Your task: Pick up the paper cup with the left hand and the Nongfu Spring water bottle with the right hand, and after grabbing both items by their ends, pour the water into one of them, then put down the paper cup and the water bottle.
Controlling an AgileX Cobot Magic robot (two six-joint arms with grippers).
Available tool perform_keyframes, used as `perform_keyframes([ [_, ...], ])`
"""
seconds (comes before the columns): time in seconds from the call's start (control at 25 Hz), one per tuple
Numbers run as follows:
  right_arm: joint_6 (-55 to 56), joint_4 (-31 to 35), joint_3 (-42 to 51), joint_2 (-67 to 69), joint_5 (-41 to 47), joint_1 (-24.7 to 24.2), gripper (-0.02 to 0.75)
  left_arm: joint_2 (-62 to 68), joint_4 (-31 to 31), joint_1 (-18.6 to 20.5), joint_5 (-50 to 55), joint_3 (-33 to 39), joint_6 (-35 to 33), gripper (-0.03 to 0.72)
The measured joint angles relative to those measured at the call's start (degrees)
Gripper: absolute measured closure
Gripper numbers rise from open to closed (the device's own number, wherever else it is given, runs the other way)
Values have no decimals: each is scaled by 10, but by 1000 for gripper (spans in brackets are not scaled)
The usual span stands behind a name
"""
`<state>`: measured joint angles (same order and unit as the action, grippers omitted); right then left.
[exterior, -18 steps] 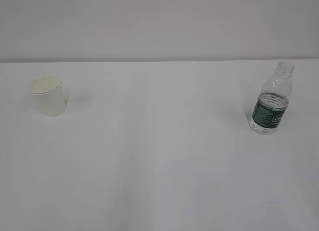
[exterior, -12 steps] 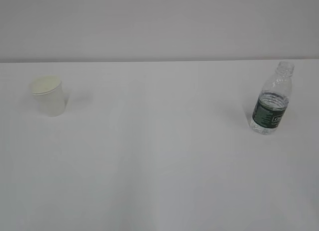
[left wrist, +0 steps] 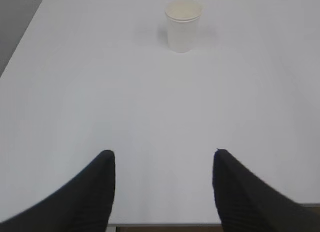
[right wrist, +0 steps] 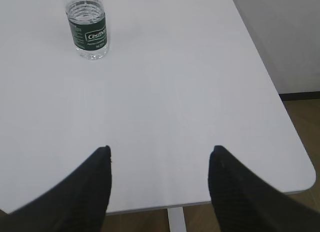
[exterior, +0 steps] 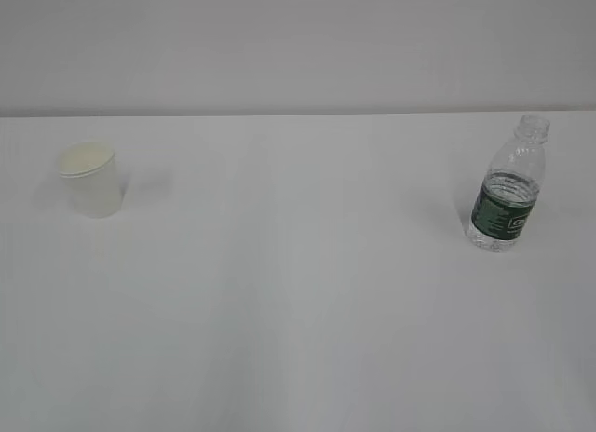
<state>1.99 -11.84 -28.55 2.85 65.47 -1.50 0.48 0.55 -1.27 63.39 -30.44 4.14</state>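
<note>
On the white table (exterior: 298, 292), seen from the exterior camera, the paper cup (exterior: 92, 179) is standing upright at the far left and the Nongfu Spring water bottle (exterior: 507, 186) is standing upright, uncapped, at the far right, well apart, with bare tabletop lying between them; no gripper is showing here.

In the left wrist view, the left hand (left wrist: 162, 192) is hanging over the near table edge with its jaws spread wide, holding and touching nothing. The cup (left wrist: 183, 25) is sitting well ahead, slightly right of the gap, with open surface in between.

In the right wrist view, the right hand (right wrist: 159, 189) is likewise gaping wide and gripping nothing, above the near edge. The bottle (right wrist: 88, 28), holding water (right wrist: 86, 12) up to above its green label, is standing far ahead to the left; the table's rounded corner (right wrist: 305, 177) is lying to the right.
</note>
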Motion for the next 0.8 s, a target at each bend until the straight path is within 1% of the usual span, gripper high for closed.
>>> perform_keyframes([
  [0.28,0,0,0,0,0,0,277,0,0,0,0,0,0,249],
  [0.8,0,-20,0,0,0,0,277,0,0,0,0,0,0,293],
])
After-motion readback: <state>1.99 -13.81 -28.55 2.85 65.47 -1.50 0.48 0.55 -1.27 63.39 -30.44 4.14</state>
